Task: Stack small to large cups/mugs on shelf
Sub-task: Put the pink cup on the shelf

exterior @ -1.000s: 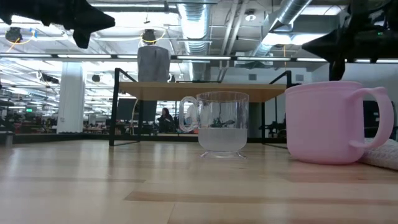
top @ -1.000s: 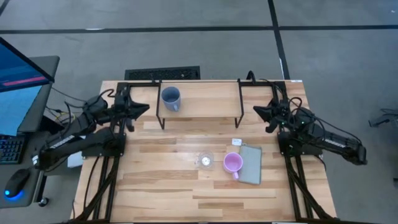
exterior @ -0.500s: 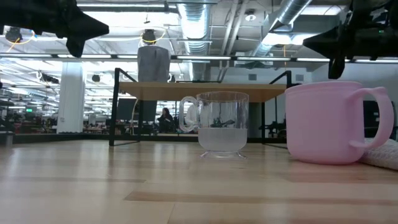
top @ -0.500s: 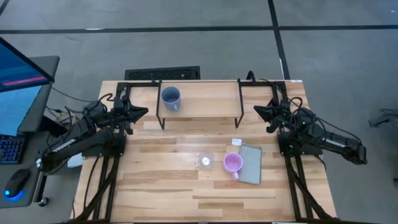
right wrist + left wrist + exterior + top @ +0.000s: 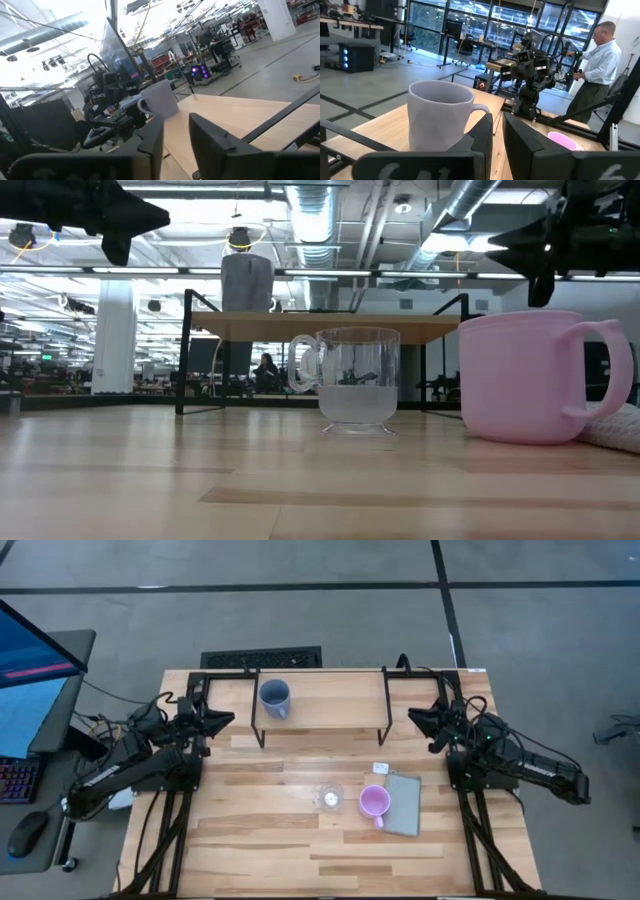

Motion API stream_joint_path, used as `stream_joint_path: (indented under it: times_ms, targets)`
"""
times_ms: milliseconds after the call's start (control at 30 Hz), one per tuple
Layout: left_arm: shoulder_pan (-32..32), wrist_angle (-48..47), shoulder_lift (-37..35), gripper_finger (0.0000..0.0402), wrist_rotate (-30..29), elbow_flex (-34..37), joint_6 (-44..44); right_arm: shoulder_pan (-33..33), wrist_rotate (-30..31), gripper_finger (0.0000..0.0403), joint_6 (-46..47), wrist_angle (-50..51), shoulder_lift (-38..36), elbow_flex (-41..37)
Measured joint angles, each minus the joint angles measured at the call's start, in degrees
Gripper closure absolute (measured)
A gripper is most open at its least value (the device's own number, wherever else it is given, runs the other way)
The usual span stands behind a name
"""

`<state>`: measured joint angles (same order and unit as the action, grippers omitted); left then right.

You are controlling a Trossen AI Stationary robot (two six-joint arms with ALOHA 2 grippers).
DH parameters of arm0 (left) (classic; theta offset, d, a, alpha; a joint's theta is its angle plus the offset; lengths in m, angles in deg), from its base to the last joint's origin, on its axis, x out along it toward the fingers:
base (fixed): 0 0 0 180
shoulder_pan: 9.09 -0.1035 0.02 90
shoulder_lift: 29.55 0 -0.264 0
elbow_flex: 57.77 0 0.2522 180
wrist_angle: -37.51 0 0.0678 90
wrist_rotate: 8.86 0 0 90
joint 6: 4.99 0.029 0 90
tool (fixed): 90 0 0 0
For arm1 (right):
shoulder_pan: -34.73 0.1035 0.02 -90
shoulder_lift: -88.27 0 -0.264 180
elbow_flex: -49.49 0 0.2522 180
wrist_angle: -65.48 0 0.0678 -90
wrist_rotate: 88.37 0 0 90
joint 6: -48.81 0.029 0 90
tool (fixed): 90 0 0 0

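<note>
A flat grey pad (image 5: 403,804) lies at the table's (image 5: 270,850) four o'clock; a person (image 5: 597,75) stands beyond.

tabletop (image 5: 270,840): light wood planks, centre of frame | shelf (image 5: 330,700): wooden board on black legs, standing at the tabletop's upper edge | on shelf: blue-grey mug (image 5: 274,696), left end | on tabletop: clear glass cup (image 5: 330,797), pink mug (image 5: 374,802) just right of it, grey pad (image 5: 404,804) touching the pink mug's right side

The worktop (image 5: 270,840) was pale planked wood, smooth and faintly glossy. The shelf (image 5: 330,700) had a wooden board on thin black metal legs. The glass cup (image 5: 352,380) was clear, and the pink mug (image 5: 525,375) looked matt.
</note>
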<state>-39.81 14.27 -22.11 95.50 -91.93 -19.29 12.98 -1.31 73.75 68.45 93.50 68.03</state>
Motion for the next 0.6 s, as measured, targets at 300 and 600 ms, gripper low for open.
stream_joint_path:
  times_ms: [300,600]
  targets:
    - [0.0,-0.1,0.0,0.0368,0.0,0.0,-1.2,0.0,0.3,0.0193,2.3,0.0,0.0,0.0]
    - [0.0,-0.1,0.0,0.0368,0.3,0.0,-2.5,0.5,1.6,0.0174,5.3,-2.2,0.0,0.0]
